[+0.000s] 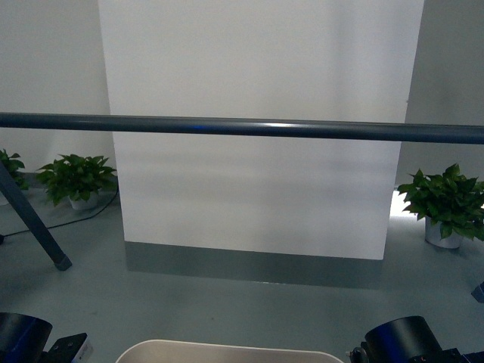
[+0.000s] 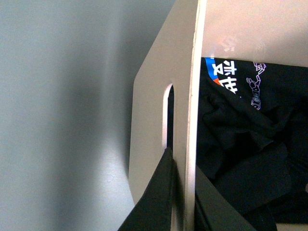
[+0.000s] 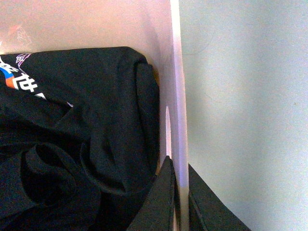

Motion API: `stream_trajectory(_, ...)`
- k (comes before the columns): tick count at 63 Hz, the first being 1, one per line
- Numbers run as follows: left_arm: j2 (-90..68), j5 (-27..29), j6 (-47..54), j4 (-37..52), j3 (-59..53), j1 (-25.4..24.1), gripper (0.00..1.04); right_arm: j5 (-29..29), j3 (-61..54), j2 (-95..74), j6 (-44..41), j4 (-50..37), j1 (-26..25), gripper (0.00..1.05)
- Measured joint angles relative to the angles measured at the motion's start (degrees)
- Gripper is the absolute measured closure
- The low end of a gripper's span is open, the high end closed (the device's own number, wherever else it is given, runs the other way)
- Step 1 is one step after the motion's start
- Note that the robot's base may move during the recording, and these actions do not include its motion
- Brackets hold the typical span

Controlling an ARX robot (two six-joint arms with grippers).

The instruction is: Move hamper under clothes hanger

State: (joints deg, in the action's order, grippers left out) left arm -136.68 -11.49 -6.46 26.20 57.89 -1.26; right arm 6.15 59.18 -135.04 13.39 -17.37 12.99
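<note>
Hamper (image 1: 227, 352): nearest, on the floor (image 1: 98, 302).
Garment (image 3: 86, 144): inside the hamper.
Clothes hanger (image 1: 242, 127): beyond the hamper.
Plants: left plant (image 1: 76, 179), right plant (image 1: 446, 204), behind the hanger.

Counts: 1 hamper (image 1: 227, 352). Black printed clothing (image 3: 86, 120) inside it, can't tell if 1 piece or several. 1 clothes hanger (image 1: 242, 127), with 1 horizontal bar and 1 slanted leg (image 1: 34, 227) in view. 3 potted plants (image 1: 76, 180): 2 on the left, 1 on the right. 1 white panel (image 1: 257, 76). 1 floor cable (image 1: 68, 218). 2 grippers: left gripper (image 2: 183, 166), right gripper (image 3: 179, 162).
</note>
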Motion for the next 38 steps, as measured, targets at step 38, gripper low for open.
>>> stream_trajectory(38, -2.0, -1.0, -1.0, -0.8, 0.2, -1.0, 1.01, -0.3, 0.1, -1.6, 0.3, -0.3, 0.0, 1.02)
